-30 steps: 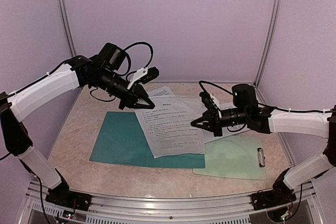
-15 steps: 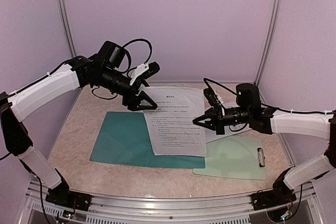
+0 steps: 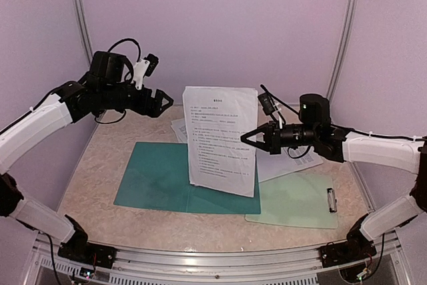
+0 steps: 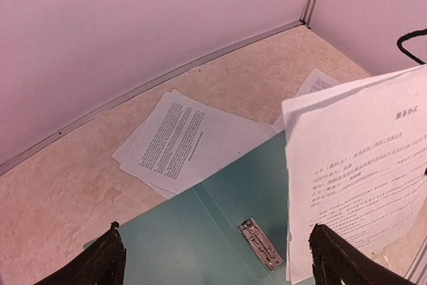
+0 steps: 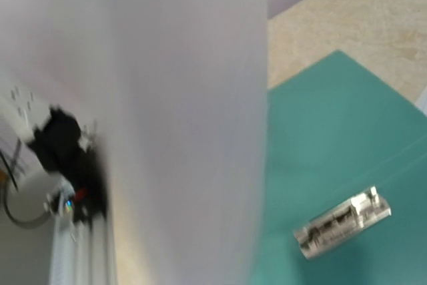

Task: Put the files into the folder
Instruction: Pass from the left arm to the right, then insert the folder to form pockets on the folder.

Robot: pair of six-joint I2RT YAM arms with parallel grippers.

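1. My right gripper (image 3: pixel 244 137) is pinched shut on the right edge of the held sheet (image 3: pixel 220 139), which hangs upright
2. That sheet's lower edge is over the right half of the open folder (image 3: pixel 153 178), near its metal clip (image 4: pixel 260 243); I cannot tell whether it touches
3. My left gripper (image 3: pixel 163 103) stands wide open and holds nothing, left of the sheet's top-left corner and apart from it
4. The loose files (image 4: pixel 175 143) lie flat on the table (image 3: pixel 100 158) at the folder's back edge
5. The clipboard (image 3: pixel 300 201) lies at the folder's right front corner; the folder's left half lies uncovered
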